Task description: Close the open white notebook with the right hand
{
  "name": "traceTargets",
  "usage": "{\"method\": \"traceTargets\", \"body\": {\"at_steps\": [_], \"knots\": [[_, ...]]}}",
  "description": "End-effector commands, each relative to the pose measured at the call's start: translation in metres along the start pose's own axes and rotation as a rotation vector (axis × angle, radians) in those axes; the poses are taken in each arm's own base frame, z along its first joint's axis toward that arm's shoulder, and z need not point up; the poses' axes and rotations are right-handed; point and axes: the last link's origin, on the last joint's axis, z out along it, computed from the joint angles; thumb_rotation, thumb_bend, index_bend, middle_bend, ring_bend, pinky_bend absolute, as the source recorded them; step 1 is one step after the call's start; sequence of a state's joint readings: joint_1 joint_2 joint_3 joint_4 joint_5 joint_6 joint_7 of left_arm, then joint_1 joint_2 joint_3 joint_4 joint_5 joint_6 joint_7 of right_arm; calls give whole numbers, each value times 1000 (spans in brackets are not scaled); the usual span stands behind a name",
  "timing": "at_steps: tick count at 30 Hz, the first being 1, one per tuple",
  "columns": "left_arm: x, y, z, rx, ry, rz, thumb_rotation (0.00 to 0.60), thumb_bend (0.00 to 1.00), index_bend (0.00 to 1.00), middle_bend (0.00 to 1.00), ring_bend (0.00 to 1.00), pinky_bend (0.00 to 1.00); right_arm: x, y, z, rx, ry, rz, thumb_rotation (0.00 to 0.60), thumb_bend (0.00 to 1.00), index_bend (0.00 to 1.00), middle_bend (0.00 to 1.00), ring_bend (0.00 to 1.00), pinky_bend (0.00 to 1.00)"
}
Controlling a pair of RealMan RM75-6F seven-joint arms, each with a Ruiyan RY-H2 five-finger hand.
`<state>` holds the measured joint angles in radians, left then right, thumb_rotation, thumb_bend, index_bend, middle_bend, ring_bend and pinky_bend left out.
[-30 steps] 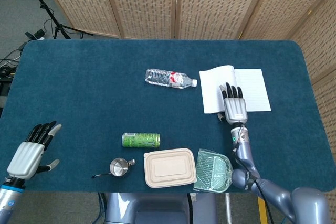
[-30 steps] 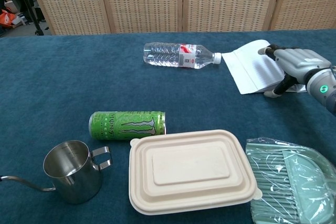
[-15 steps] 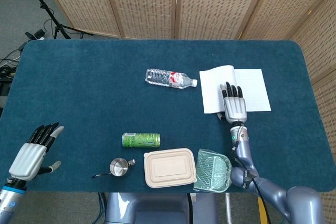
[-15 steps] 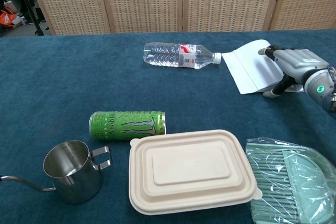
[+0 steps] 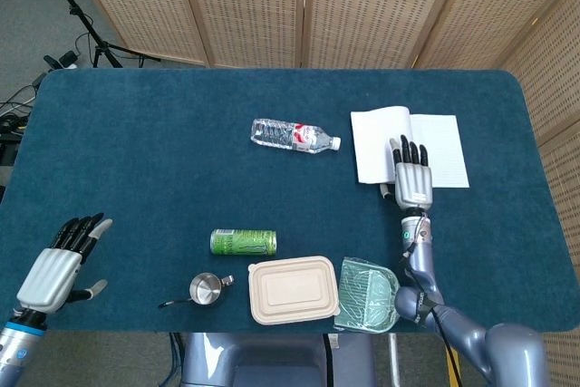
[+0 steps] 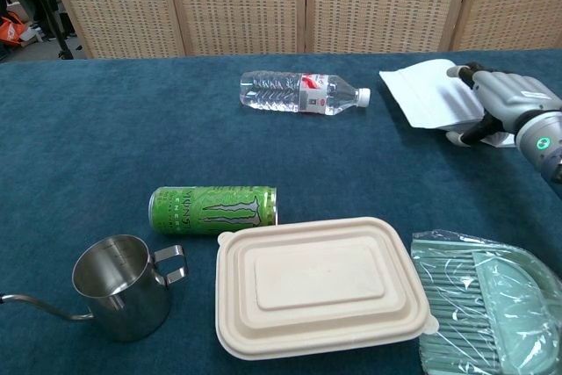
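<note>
1. The white notebook (image 5: 410, 147) has slid a bit rightward on the tabletop (image 5: 181, 151) since a second ago, and its left page is lifting ahead of the right hand's (image 5: 412, 178) fingers (image 5: 408, 149).
2. Those fingers lie flat on the pages, gripping the notebook's left side with the thumb; the left hand (image 5: 56, 265) is spread, idle.
3. Well left of the fingers, the green can (image 6: 213, 210) reads "Monster".

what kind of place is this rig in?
Probably a lab or studio set-up, not a home: a blue-covered table backed by woven folding screens, with a stand and cables on the grey floor.
</note>
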<state>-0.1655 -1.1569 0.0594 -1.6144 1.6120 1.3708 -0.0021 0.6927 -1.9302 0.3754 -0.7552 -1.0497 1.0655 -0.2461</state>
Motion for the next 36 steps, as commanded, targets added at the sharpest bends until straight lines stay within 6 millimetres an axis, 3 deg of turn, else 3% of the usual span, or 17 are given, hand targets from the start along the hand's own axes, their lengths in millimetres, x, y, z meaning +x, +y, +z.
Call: {"method": "traceTargets", "body": {"at_steps": [1, 12, 24, 36], "knots": [[0, 0, 0, -1, -1, 0, 600, 189, 0, 0, 0, 0, 1, 3, 0, -11, 4, 6, 600, 401, 0, 0, 0, 0], [0, 2, -1, -7, 6, -4, 600, 189, 0, 0, 0, 0, 7, 10, -1, -87, 51, 61, 600, 414, 0, 0, 0, 0], [0, 4, -3, -20, 5, -6, 600, 190, 0, 0, 0, 0, 32, 19, 0, -183, 186, 186, 600, 414, 0, 0, 0, 0], [0, 6, -4, -30, 6, -9, 600, 189, 0, 0, 0, 0, 55, 30, 5, -252, 305, 175, 600, 414, 0, 0, 0, 0]]}}
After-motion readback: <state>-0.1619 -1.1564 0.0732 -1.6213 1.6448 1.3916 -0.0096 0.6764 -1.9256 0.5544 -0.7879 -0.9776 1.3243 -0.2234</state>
